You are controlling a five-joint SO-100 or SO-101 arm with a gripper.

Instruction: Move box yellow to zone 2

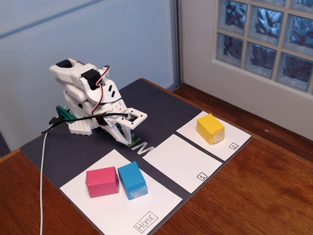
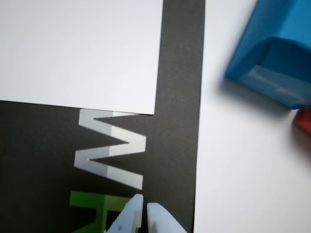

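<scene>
A brown wooden table (image 1: 274, 186) stands by a pale wall and a window of thick glass blocks (image 1: 266, 36). On the table lies a big dark mat (image 1: 161, 105). Three white sheets lie on the mat in a row. The biggest sheet (image 1: 120, 205), nearest the camera in the fixed view, has the word "Home" on it. The middle sheet (image 1: 181, 161) has a 1 in its corner, and the far sheet (image 1: 222, 137) has a 2.

The white robot arm (image 1: 85, 93) sits folded low at the back of the mat, with a white cable (image 1: 43, 171) running off it. Its gripper (image 2: 143, 206) points down at the mat — the two tips are almost touching and hold nothing. In the wrist view they hang over big pale and green letters (image 2: 112, 145) printed on the mat.

The yellow box (image 1: 210, 128) sits on the sheet marked 2, well away from the arm. The pink box (image 1: 101, 181) and the blue box (image 1: 132, 180) sit side by side on the Home sheet — very close together.
</scene>
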